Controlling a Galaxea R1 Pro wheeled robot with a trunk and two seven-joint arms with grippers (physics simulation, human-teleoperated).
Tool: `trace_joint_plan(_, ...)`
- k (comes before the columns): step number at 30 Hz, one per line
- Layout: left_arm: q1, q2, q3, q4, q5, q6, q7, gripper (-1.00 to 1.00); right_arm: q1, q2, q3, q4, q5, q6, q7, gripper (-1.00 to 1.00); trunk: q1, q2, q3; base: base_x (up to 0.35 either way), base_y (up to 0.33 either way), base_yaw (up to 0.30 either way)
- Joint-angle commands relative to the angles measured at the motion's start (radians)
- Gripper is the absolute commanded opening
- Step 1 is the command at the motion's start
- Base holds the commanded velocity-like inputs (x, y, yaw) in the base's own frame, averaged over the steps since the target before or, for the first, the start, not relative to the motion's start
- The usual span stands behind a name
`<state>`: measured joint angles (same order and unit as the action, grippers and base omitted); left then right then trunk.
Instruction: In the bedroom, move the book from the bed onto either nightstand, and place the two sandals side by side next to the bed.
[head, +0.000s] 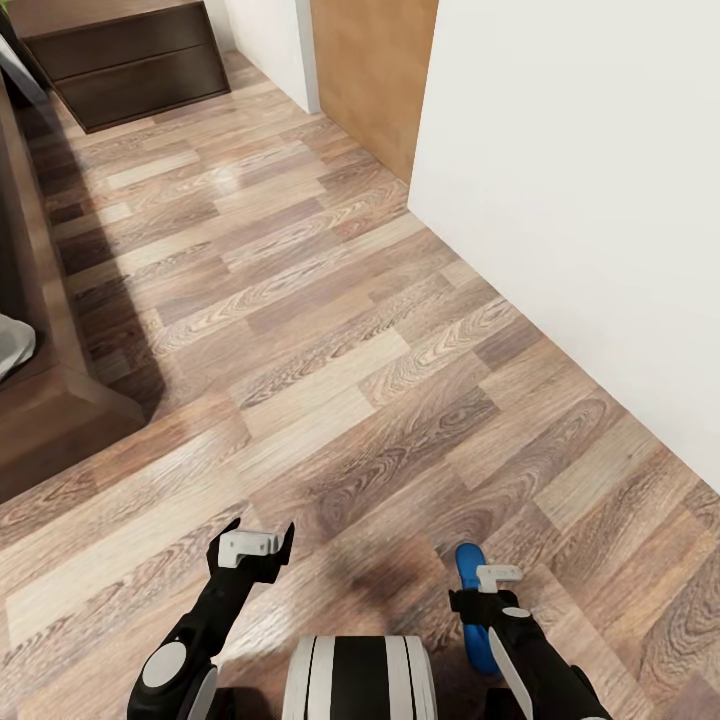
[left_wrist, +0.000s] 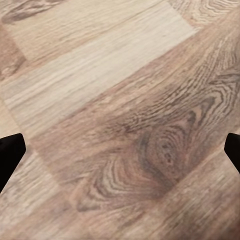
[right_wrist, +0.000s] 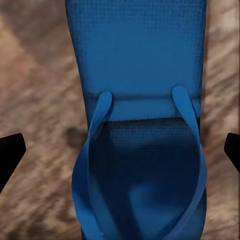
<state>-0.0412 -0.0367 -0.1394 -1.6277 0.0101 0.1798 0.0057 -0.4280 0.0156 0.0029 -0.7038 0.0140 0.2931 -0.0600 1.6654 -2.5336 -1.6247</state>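
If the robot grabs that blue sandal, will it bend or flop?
Probably it bends a bit: the blue sandal looks thin, flat and foam-like. Its thin straps would likely flex. Lying flat on the floor, it shouldn't roll.

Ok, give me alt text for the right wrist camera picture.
A blue flip-flop sandal with looped straps lies on brown wood-plank floor, seen from close above. The right hand's two dark fingertips sit at the edges, spread wide either side of it.

1. My head camera looks steeply down and forward over both arms onto the wood-plank floor (head: 330, 330).
2. My left wrist camera faces straight down, close to bare planks.
3. My right wrist camera hangs very close above a blue sandal (right_wrist: 137, 125), which my head view also catches (head: 470, 575).
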Motion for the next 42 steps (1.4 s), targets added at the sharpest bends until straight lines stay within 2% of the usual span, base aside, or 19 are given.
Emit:
trace_joint_plan(1,0.0,0.0,0.0,-0.001,0.001,0.005,0.001,1.0,0.0,-0.001,0.0,-0.002,0.001,0.006,-0.003,1.0,0.0,0.0,-0.001,0.0,0.0,0.0)
trace_joint_plan(8,0.0,0.0,0.0,-0.001,0.001,0.005,0.0,1.0,0.0,-0.002,0.0,-0.021,0.001,0.006,-0.004,1.0,0.0,0.0,-0.001,0.0,0.0,0.0)
trace_joint_plan(14,0.0,0.0,0.0,-0.001,0.001,0.006,0.001,1.0,0.0,-0.002,0.0,-0.025,0.001,0.006,-0.004,1.0,0.003,-0.002,-0.024,0.0,0.0,0.0)
trace_joint_plan(22,0.0,0.0,0.0,-0.001,0.001,0.006,0.001,1.0,0.0,-0.002,0.0,-0.025,0.001,0.006,-0.004,1.0,0.003,-0.002,-0.024,0.0,0.0,0.0)
trace_joint_plan(29,0.0,0.0,0.0,-0.001,0.001,0.006,0.001,1.0,0.0,-0.002,0.0,-0.025,0.001,0.006,-0.004,1.0,0.006,-0.003,-0.051,0.0,0.0,0.0)
trace_joint_plan(42,0.0,0.0,0.0,-0.001,0.001,0.006,0.001,1.0,0.0,-0.003,0.0,-0.031,0.001,0.006,-0.004,1.0,0.006,-0.003,-0.051,0.0,0.0,0.0)
